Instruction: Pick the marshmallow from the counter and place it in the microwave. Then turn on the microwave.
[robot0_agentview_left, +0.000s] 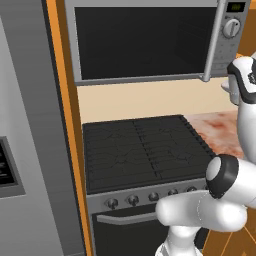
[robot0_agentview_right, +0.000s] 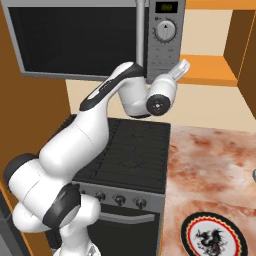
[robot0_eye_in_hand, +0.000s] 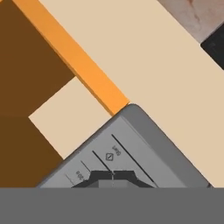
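Note:
The microwave (robot0_agentview_left: 145, 42) hangs above the stove with its dark glass door closed and its bar handle (robot0_agentview_right: 141, 35) upright. To the right of the handle sit the round dial (robot0_agentview_right: 165, 31) and the small display (robot0_agentview_right: 166, 7). My gripper (robot0_agentview_right: 183, 65) is raised to the lower right corner of the microwave's control panel (robot0_eye_in_hand: 131, 148). Its fingertips (robot0_eye_in_hand: 105, 176) are together, shut on nothing, right at the panel's printed buttons. The mottled reddish counter (robot0_agentview_right: 210, 155) lies below to the right. The marshmallow is out of view.
A black stovetop (robot0_agentview_left: 142, 150) with a row of knobs (robot0_agentview_left: 132, 200) lies under the microwave. A grey fridge front (robot0_agentview_left: 25, 150) stands at the left. A round plate (robot0_agentview_right: 215, 235) with a dark, red-edged rim rests on the counter's near part. An orange shelf (robot0_agentview_right: 210, 70) runs right of the microwave.

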